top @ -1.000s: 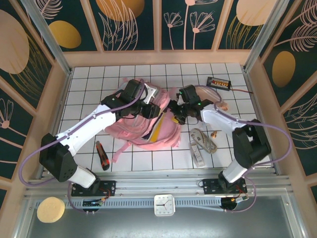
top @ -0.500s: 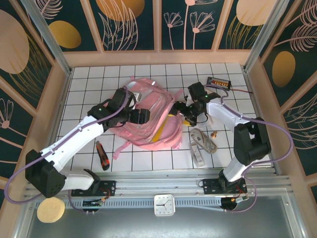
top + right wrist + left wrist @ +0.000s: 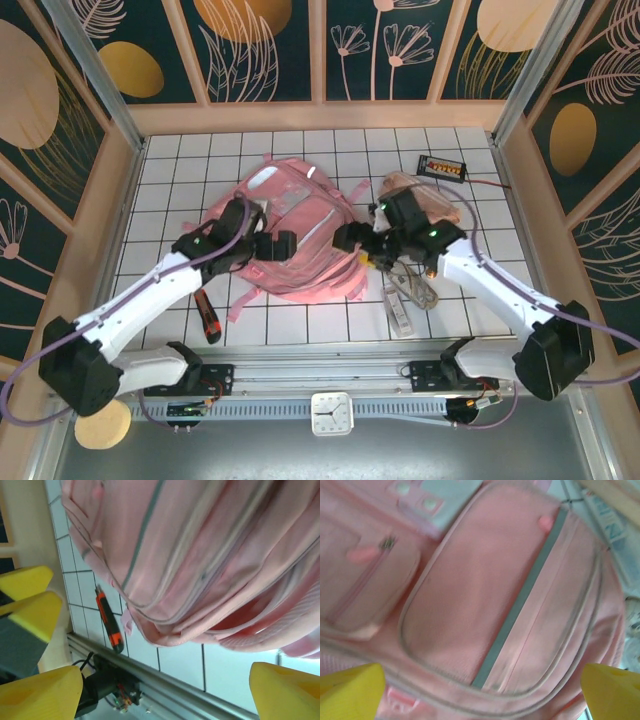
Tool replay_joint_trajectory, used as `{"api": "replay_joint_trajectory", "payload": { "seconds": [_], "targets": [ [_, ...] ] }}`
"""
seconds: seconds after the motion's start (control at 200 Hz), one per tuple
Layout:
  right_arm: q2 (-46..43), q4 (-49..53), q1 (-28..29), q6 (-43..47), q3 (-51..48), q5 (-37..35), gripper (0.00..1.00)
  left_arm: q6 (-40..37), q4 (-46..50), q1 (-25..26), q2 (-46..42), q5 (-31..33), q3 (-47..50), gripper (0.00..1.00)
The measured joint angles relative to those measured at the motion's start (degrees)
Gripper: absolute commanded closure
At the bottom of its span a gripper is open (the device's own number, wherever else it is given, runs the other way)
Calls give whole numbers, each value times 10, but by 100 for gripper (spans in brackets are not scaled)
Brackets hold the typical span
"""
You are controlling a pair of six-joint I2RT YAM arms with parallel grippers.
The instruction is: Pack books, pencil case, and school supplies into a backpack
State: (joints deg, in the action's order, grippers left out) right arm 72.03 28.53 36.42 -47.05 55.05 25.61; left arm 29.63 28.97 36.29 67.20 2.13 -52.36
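Observation:
The pink backpack (image 3: 300,225) lies flat mid-table, its front pocket and a silvery strip facing up (image 3: 510,605). My left gripper (image 3: 277,245) hovers over its near-left part, open, with both yellow fingertips (image 3: 350,692) wide apart and nothing between them (image 3: 480,700). My right gripper (image 3: 350,238) stands open at the backpack's right edge (image 3: 200,555), holding nothing (image 3: 162,695). The pink pencil case (image 3: 415,190) lies behind the right arm. The whitish ruler (image 3: 400,312) and the cord bundle (image 3: 412,282) lie near right. The books are out of sight.
A red-and-black utility knife (image 3: 203,315) (image 3: 110,622) lies near the left of the backpack. A small black box with orange marks (image 3: 442,166) and its wire sit at the back right. The metal front rail (image 3: 165,672) runs along the near edge of the table.
My left gripper has opened and drawn back toward the near left over the backpack. The right arm has swung nearer. The yellow book edge at the backpack's opening has gone from sight.

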Motion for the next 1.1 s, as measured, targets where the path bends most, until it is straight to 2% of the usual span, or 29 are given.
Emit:
{"api": "replay_joint_trajectory", "payload": {
  "seconds": [0.145, 0.22, 0.275, 0.51, 0.64, 0.686, 0.726, 0.746, 0.791, 0.821, 1.101],
  "targets": [
    [84, -52, 32, -52, -24, -9, 18, 31, 19, 0, -111, -1, 89, 1],
    [121, -65, 42, -61, -9, -17, 19, 45, 24, 0, -162, -3, 121, 9],
    [137, -75, 46, -65, 1, -21, 20, 52, 26, 0, -184, -11, 140, 10],
    [141, -93, 45, -89, -6, -37, 19, 54, 18, 0, -125, -49, 153, 7],
    [148, -96, 37, -100, -23, -35, 22, 54, 17, 0, -127, -51, 157, 6],
    [156, -100, 36, -98, -20, -35, 30, 54, 16, 0, -130, -51, 157, 7],
    [166, -100, 34, -97, -14, -35, 43, 54, 17, 0, -131, -51, 157, 7],
    [172, -101, 33, -97, -10, -36, 51, 54, 17, 0, -131, -51, 157, 7],
    [191, -102, 29, -87, 5, -36, 85, 54, 17, 0, -132, -51, 157, 7],
    [204, -102, 25, -84, 17, -37, 100, 54, 17, 0, -132, -51, 157, 7],
    [271, -33, -41, -4, 179, -29, 100, 61, -3, 0, -146, -51, 174, 10]
  ]
}}
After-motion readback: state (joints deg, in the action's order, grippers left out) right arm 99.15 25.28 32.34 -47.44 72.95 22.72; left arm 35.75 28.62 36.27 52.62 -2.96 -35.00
